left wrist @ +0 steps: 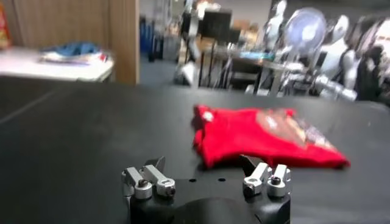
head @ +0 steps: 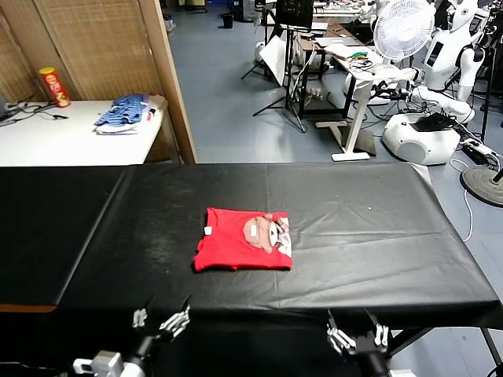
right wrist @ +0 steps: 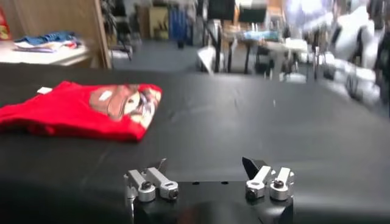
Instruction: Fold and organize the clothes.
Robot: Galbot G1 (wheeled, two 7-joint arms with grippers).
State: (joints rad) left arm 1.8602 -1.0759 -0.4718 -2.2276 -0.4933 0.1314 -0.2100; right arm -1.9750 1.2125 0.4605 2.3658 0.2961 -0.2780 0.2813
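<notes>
The red T-shirt lies folded into a neat rectangle on the black table, its cartoon face print on top at the right end and a small white tag at the left. My left gripper hovers at the table's near edge, open, with nothing between its fingers; the left wrist view shows the shirt just beyond the left gripper. My right gripper is open too, low at the near edge to the right of the shirt. From the right wrist the shirt lies well off to one side of the right gripper.
A white side table at the back left carries a blue-and-white pile of clothes and a red can. A wooden screen stands beside it. Robots, a fan and desks fill the floor beyond.
</notes>
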